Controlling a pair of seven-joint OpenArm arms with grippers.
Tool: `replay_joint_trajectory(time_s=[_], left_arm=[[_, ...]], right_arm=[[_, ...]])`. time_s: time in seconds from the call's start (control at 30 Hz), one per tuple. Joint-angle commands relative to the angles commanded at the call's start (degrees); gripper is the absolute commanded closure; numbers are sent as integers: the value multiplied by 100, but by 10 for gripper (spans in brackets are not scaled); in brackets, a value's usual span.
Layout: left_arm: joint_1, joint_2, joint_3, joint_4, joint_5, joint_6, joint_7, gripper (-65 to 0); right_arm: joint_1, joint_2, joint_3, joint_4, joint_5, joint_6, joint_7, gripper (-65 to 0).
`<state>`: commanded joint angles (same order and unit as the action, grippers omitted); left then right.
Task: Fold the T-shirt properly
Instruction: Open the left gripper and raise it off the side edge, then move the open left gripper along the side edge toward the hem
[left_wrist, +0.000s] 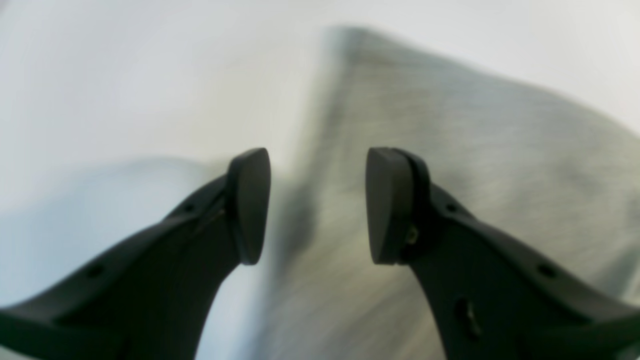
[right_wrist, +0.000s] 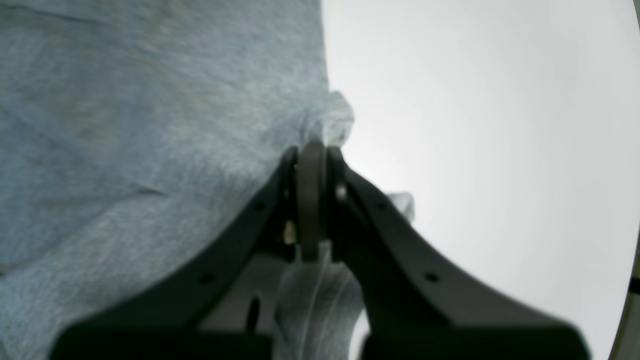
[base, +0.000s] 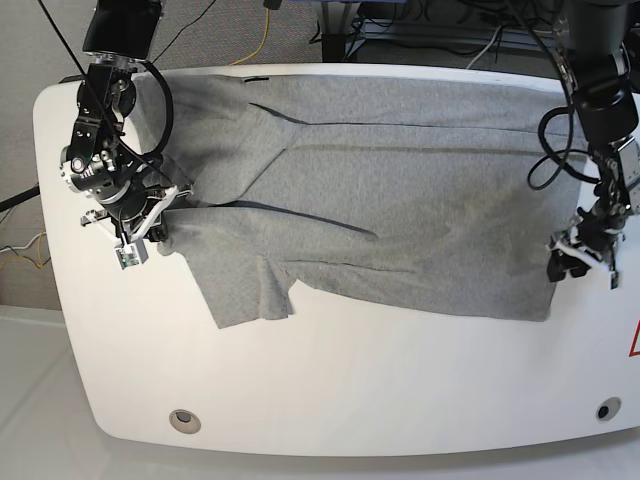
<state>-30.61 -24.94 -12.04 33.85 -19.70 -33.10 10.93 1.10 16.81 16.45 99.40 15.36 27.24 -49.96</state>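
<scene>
Progress early: T-shirt (base: 400, 200) mostly flat; right gripper (right_wrist: 311, 165) pinching edge @ 9 o'clock, left gripper (left_wrist: 317, 200) apart @ 3.

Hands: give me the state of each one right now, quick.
Left hand: open, holding nothing, above the T-shirt's edge.
Right hand: closed on a pinch of T-shirt.
</scene>
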Motion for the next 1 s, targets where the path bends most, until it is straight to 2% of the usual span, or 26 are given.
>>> replay_joint_trajectory(time_s=[0.27,0.33,0.47,0.6,0.8,0.93,1.0], left_arm=[[-727,175,656,-1011,-89,27,-228,-255],[-1114,304,685,-1692,-84,-20,-463,-276],[-1219,394,714,-2040,-44,-64,-666,-296],[-1252,446,728,-2118,26,-67,-742,-306],[-1269,397,692,-2111,180,366,-634,-293],[-1224,346,664,-2025,190,544,-594,-285],[-1064,203,662,-1807,139,376,-531,-277]], right_arm=[[-27,1,11,3,8,2,-5,0],[-42,0,10,12,10,10,18,0],[-53,4,17,15,11,14,24,0],[-53,10,5,-3,17,12,21,0],[-27,19,-1,29,14,9,-27,0],[-22,20,2,27,10,12,-28,0],[-58,21,5,4,20,8,-16,0]])
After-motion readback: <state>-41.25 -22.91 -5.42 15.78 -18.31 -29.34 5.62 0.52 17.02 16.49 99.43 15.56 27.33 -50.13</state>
